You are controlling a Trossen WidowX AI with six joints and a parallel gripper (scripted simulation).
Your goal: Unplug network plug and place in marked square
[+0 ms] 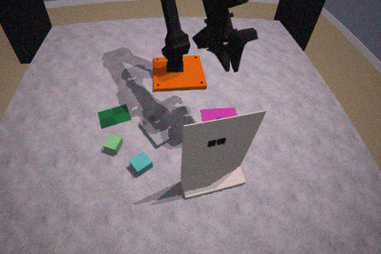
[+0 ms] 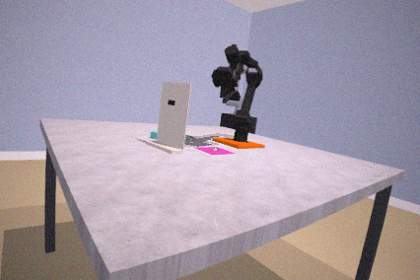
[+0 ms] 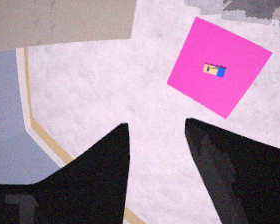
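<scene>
The network plug (image 3: 213,69) (image 2: 215,149), tan with a blue end, lies on the magenta marked square (image 3: 241,95) (image 1: 210,113) (image 2: 203,150), near its middle and inside its edges. In the top view only a small blue bit of it shows above the panel's top edge. The upright panel (image 1: 210,165) (image 2: 170,122) (image 3: 66,20) stands beside the square, with dark openings in it. My gripper (image 1: 231,68) (image 3: 156,128) is partly open, with nothing between its fingers. It hangs high above the table, back from the square and the panel, touching nothing.
The orange base plate (image 1: 192,83) (image 2: 251,146) is under the arm. A green rectangle (image 1: 114,116), a light green block (image 1: 113,144), a teal block (image 1: 141,163) and a grey flat piece (image 1: 149,135) lie on the panel's other side from the square.
</scene>
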